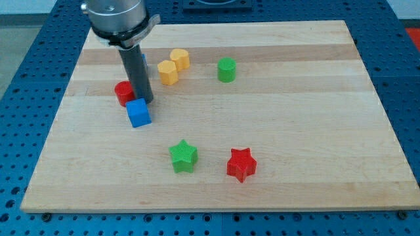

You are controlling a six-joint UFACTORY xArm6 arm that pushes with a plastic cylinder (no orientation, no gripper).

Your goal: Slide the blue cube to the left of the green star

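Rod and tip: my tip (146, 101) stands upright on the wooden board (295, 118), near its upper-left part in the view. It is a plain dark rod with nothing to open or close, and it holds no block; it only rests against what lies beside it.

Containers: none is to be seen; every block lies loose on the bare board, which shows pale lengthwise planks with a smooth grain and sits on a blue perforated table (20, 118).

Task block and tool: the blue cube (138, 113) lies just below my tip toward the view's bottom, seemingly touching it (the exact contact is hard to make out). The green star (183, 156) lies well apart from the cube, toward the view's bottom and right.

Other blocks: a red block (123, 92), rounded in outline, sits just left of the rod. Two yellow blocks (168, 72) (180, 59), one a hexagon and one a rounded heart, stand close together to the rod's right. A green block (226, 69) lies further right, and a red star (241, 164) lies just right of the green star. A sliver of another blue block (143, 61) shows behind the rod.
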